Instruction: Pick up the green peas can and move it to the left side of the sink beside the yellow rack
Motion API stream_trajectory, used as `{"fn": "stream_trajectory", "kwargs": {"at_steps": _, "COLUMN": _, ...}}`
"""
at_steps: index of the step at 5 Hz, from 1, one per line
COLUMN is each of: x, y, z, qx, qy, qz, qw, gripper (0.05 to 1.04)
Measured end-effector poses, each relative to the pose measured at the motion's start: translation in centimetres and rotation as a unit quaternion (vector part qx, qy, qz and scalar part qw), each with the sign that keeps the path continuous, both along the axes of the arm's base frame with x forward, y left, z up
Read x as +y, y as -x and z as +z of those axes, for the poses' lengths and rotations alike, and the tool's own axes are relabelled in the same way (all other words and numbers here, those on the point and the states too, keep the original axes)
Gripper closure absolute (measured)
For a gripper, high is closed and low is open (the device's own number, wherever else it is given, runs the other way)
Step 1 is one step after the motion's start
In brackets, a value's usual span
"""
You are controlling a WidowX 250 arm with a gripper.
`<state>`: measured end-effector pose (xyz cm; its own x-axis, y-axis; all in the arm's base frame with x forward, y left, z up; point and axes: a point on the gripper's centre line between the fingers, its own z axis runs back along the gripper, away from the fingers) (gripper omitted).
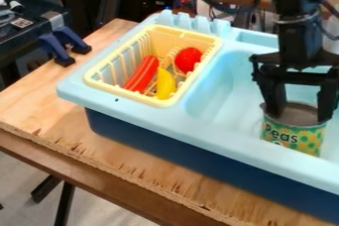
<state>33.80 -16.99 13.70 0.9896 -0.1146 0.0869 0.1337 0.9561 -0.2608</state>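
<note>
At the right of the frame we are seeing the gripper [303, 114] hanging with its fingers standing apart, astride the top of the peas can [296, 135]. The can is sitting directly below it in the sink basin [222, 93], its long axis running roughly upright, while the yellow basket [126, 92] is lying toward the upper left.

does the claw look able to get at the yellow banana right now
Probably not straight across: the claw is down at the can in the sink, with the side of the basket in between. The open top seems to leave the banana free from above.
</note>
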Motion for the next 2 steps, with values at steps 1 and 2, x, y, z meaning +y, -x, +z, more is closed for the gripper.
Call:
{"fn": "stream_trajectory", "kwargs": {"at_steps": 1, "x": 0.19, "y": -0.03, "z": 0.07, "qx": 0.012, "qy": -0.018, "qz": 0.004, "qw": 0.9998, "gripper": 0.085}}
{"fn": "stream_trajectory", "kwargs": {"at_steps": 2, "x": 0.36, "y": 0.17, "z": 0.02, "qx": 0.023, "qy": -0.039, "qz": 0.007, "qw": 0.9990, "gripper": 0.085}}
